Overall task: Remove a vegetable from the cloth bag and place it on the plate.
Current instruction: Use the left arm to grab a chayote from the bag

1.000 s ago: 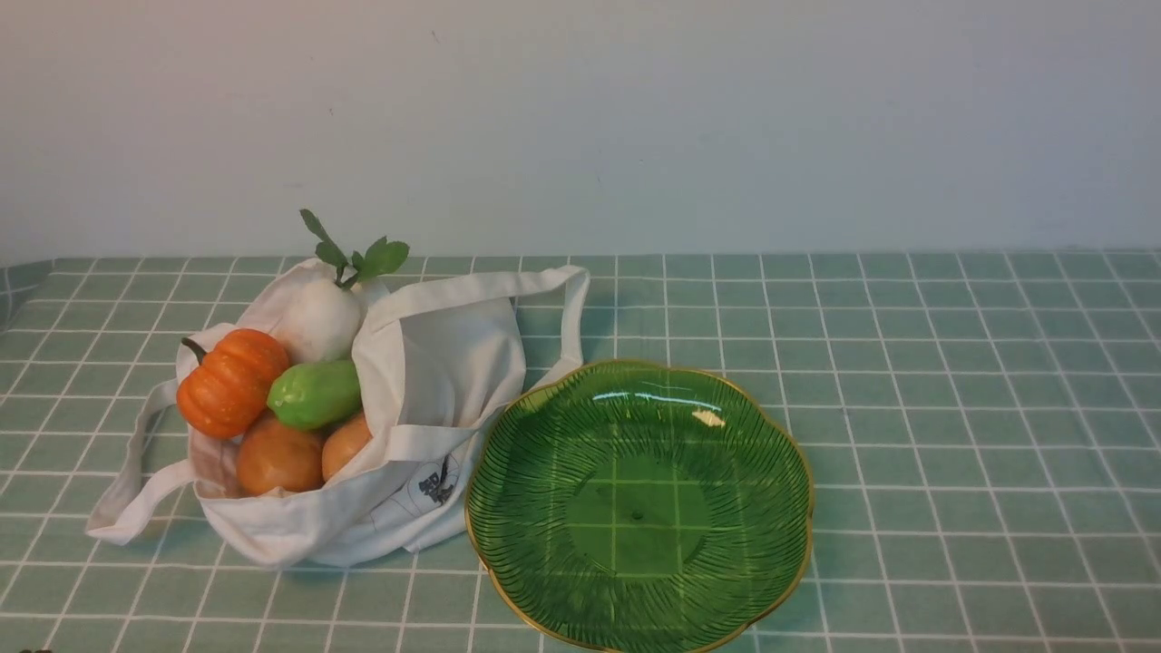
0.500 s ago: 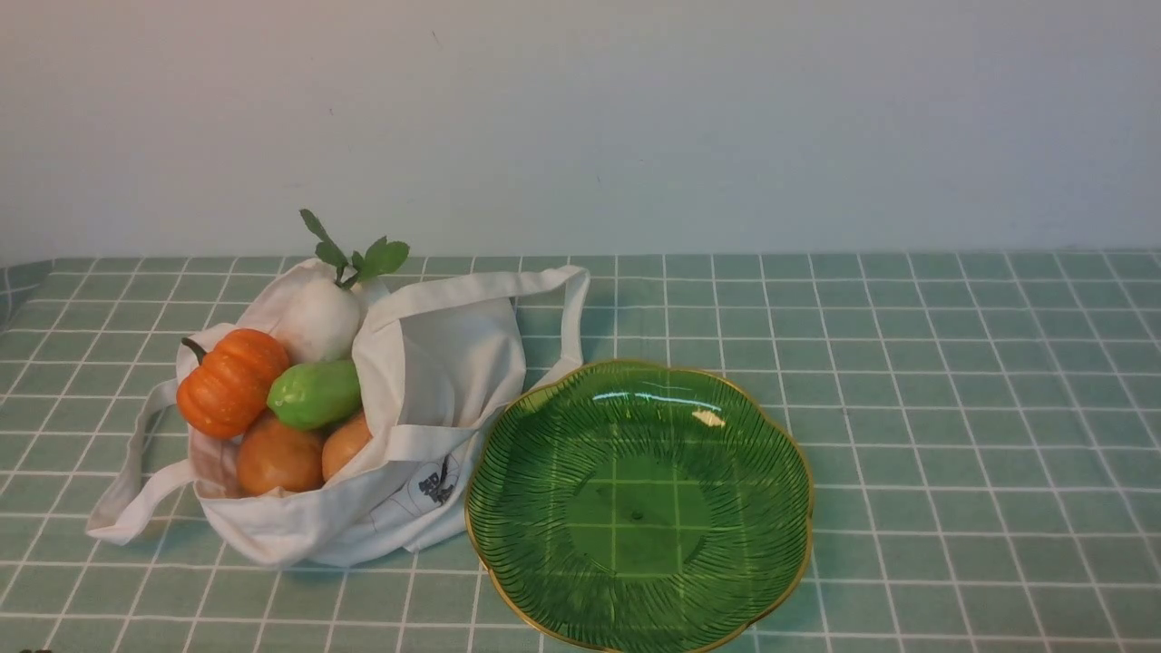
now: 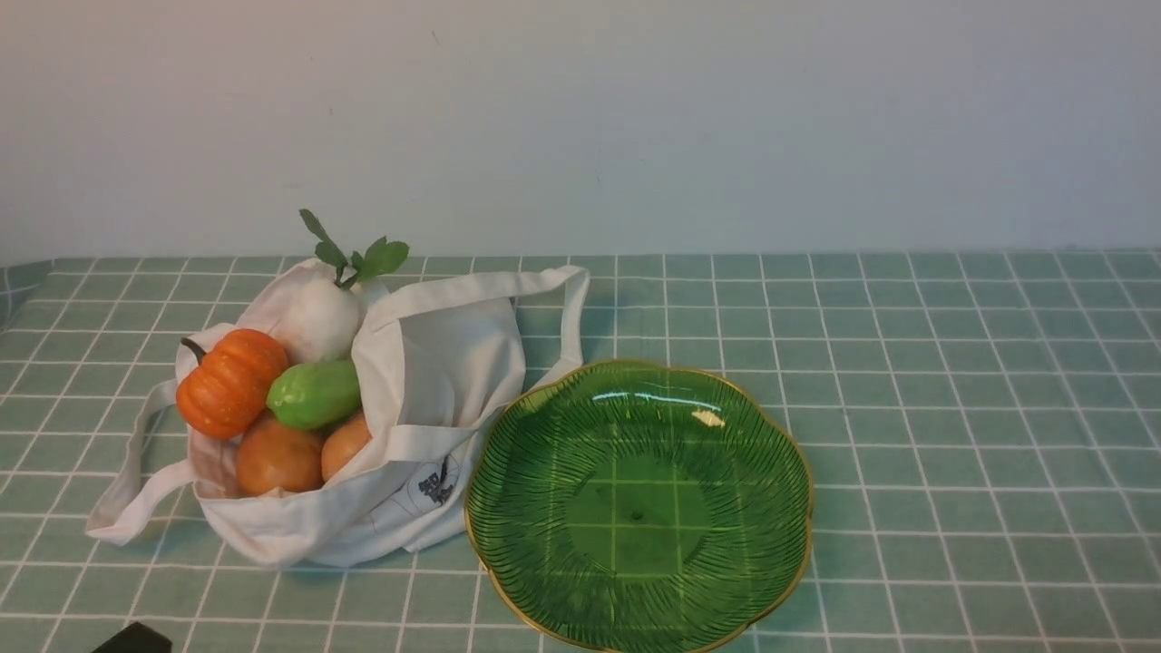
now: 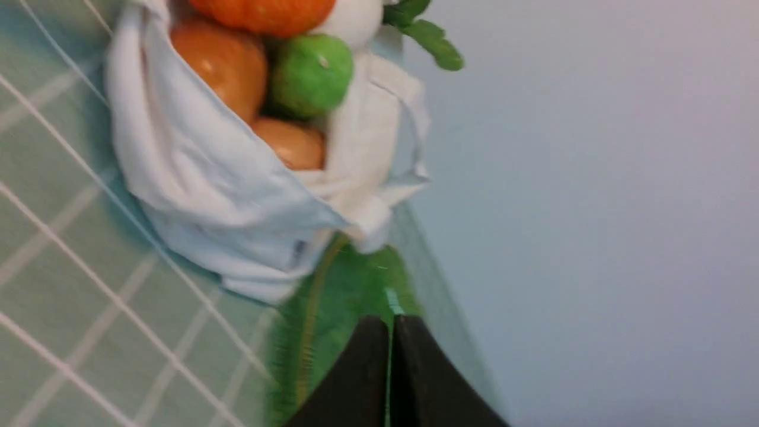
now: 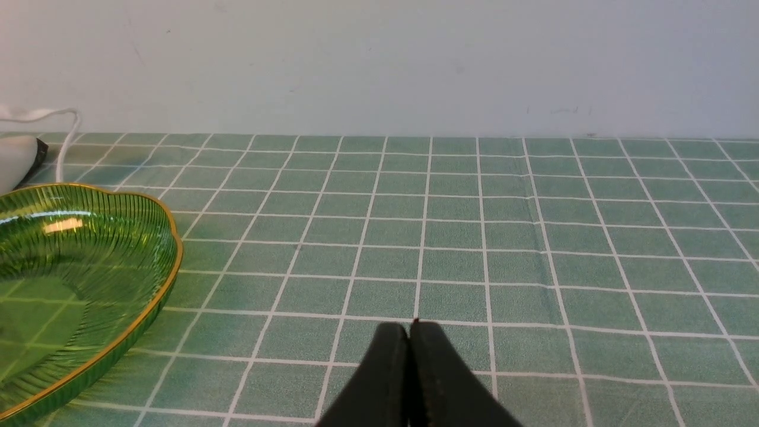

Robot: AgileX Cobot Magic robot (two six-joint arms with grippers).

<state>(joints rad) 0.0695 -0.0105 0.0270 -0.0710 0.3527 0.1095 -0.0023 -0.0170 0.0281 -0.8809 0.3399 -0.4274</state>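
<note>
Inside cloth bag [image 3: 444, 363], vegetable [image 3: 315, 393] lies

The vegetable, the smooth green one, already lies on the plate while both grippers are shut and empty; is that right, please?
Not quite. The front view shows the vegetable in the cloth bag, beside the orange pumpkin, not on the plate, which holds nothing. The left gripper and right gripper are indeed shut and empty.

soft even light; left wrist view blurred
</note>
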